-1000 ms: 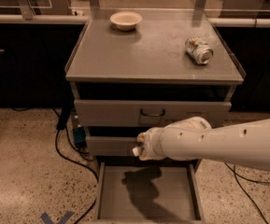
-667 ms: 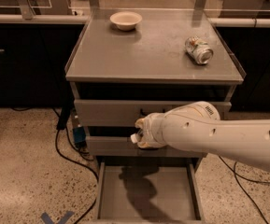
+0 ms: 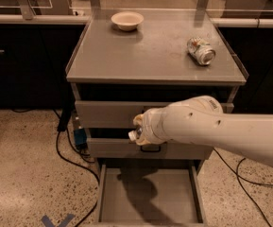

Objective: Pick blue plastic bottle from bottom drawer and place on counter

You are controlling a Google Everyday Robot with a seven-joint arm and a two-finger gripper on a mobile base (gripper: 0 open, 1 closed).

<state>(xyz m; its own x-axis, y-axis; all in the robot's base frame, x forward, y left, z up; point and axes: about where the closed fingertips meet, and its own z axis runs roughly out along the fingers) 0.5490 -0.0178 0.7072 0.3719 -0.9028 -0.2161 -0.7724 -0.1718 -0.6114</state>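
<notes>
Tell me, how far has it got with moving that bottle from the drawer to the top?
Done: the bottom drawer stands open, no bottle on its floor. In hand: the gripper, in front of the upper drawer fronts, holds the blue plastic bottle above it. Left: raise it and set it on the counter, where a bowl and a crushed can sit.

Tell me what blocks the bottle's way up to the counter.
Nothing visible does. The blue plastic bottle is at the gripper, before the drawer fronts, below the counter. Its bowl sits at the back, the crushed can at the right.
</notes>
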